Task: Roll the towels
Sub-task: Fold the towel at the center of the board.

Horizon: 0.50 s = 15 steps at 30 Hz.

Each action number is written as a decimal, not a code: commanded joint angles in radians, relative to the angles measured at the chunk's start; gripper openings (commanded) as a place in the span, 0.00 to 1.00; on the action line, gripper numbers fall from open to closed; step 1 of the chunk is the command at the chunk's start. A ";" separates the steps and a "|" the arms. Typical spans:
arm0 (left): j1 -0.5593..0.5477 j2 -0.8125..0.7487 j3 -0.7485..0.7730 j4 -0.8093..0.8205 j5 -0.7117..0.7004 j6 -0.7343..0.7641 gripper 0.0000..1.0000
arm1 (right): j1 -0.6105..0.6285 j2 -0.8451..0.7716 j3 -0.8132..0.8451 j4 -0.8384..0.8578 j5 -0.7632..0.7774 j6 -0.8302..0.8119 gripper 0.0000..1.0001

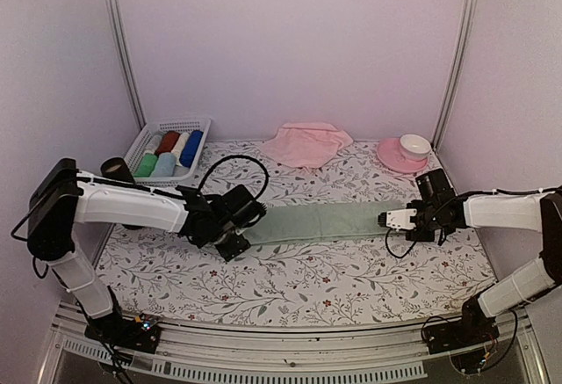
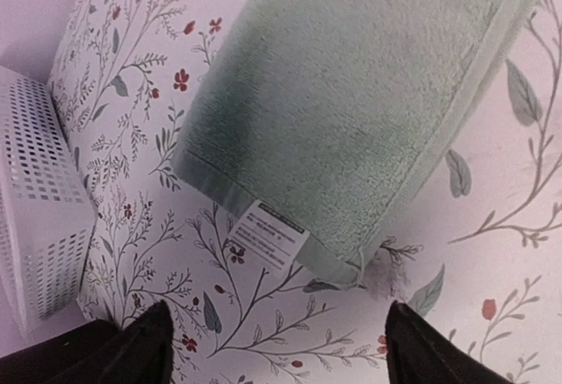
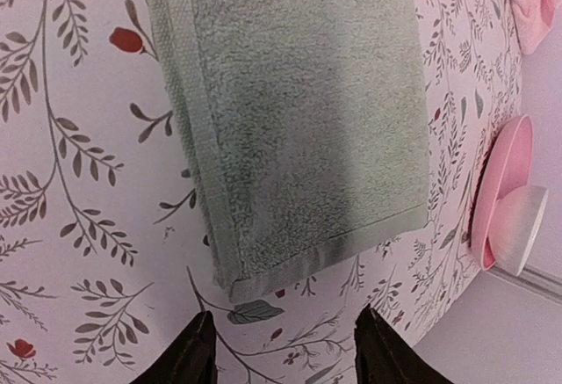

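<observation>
The mint green towel (image 1: 325, 222) lies flat as a long folded strip across the middle of the table (image 1: 299, 283), parallel to its near edge. A white label (image 2: 268, 235) shows at the strip's left end.

The left gripper (image 2: 277, 344) sits just off that end, fingers wide apart and holding nothing. The right gripper (image 3: 283, 349) sits just off the opposite end, fingers moderately apart and holding nothing.

The pink towel (image 1: 306, 144) lies crumpled at the far edge, centre.

A white basket (image 1: 134, 148) of rolled cloths (image 1: 171, 151) occupies the far left corner. A pink saucer (image 1: 388, 157) with a white cup (image 1: 415, 145) occupies the far right corner.
</observation>
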 commanded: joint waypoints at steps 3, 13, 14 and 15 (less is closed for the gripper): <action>-0.008 -0.142 0.020 0.008 -0.015 -0.008 0.97 | 0.000 -0.062 0.166 -0.177 -0.072 0.057 0.68; 0.082 -0.034 0.099 0.205 -0.037 -0.023 0.89 | -0.008 0.092 0.480 -0.248 -0.171 0.551 0.74; 0.093 -0.013 0.101 0.219 -0.040 -0.035 0.86 | -0.017 0.113 0.497 -0.265 -0.182 0.630 0.74; 0.101 -0.002 0.098 0.230 -0.046 -0.045 0.84 | -0.033 0.127 0.501 -0.275 -0.198 0.671 0.73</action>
